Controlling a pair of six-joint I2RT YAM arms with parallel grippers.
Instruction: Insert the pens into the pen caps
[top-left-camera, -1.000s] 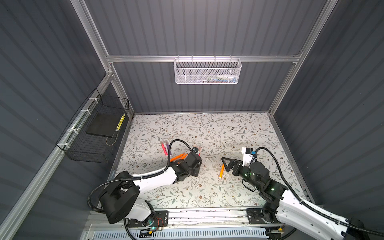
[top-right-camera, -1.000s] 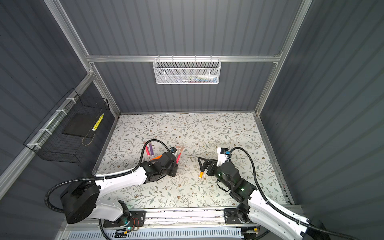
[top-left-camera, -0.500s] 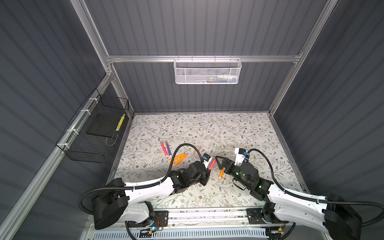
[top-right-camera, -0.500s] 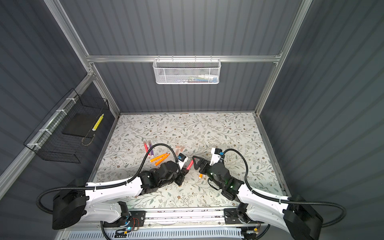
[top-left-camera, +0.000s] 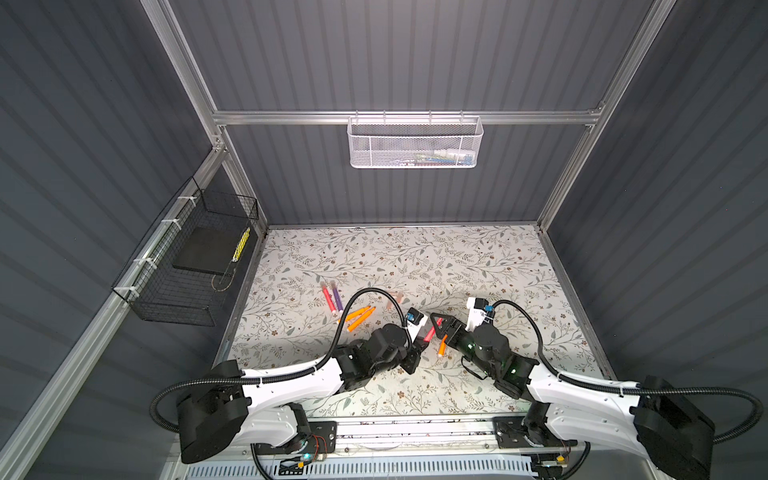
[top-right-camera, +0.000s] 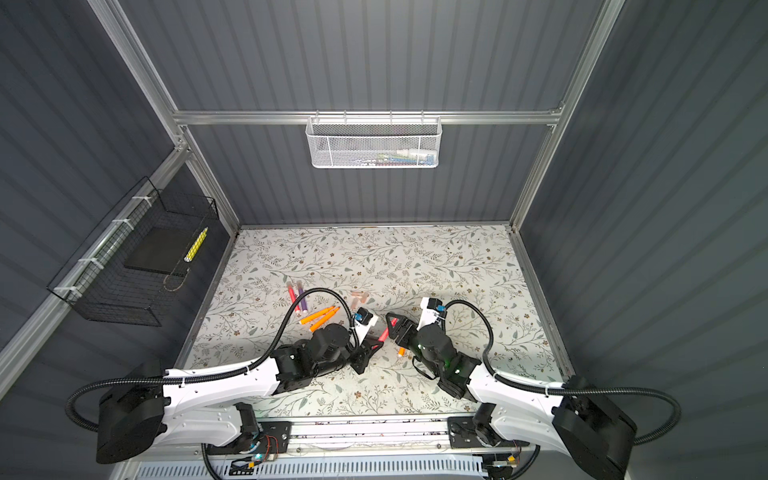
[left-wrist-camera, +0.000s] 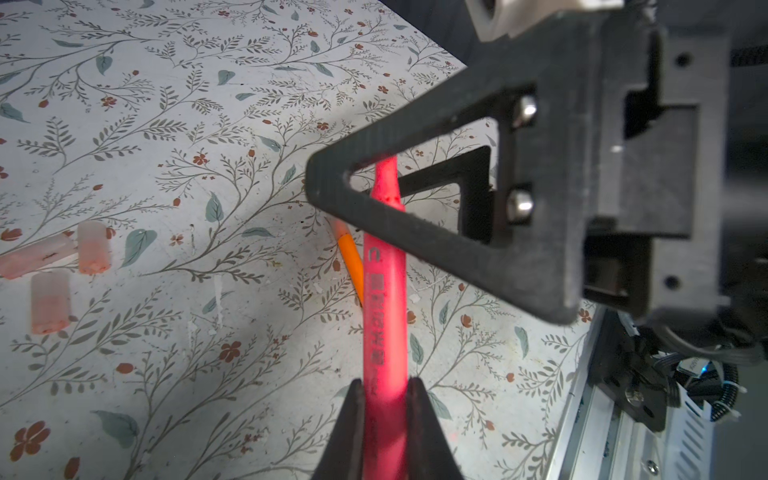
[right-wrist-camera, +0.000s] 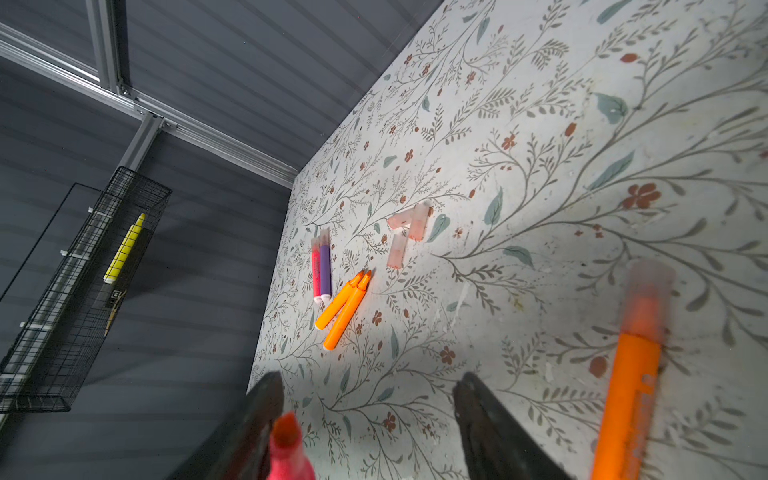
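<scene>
My left gripper (left-wrist-camera: 384, 386) is shut on a pink-red pen (left-wrist-camera: 384, 299) and holds it above the table, in both top views (top-left-camera: 429, 332) (top-right-camera: 383, 333). The pen's bare tip (right-wrist-camera: 286, 440) pokes between the jaws of my right gripper (right-wrist-camera: 365, 415), close against one finger; that gripper is open. Three pale pen caps (right-wrist-camera: 417, 220) (left-wrist-camera: 93, 247) lie loose on the floral table. Two bare orange pens (right-wrist-camera: 345, 309) lie beside them, with a pink and a purple pen (right-wrist-camera: 321, 268) further off. An orange pen (right-wrist-camera: 631, 374) with a cap on lies below my right gripper.
A black wire basket (top-left-camera: 187, 266) hangs on the left wall, holding a yellow marker. A white mesh basket (top-left-camera: 415, 143) hangs on the back wall. The metal rail (top-left-camera: 415, 428) runs along the table's front edge (left-wrist-camera: 582, 415).
My left gripper has carried the pink-red pen from the pile rightwards to the middle. My right gripper shifted left onto the pen's tip and its jaws have narrowed.
</scene>
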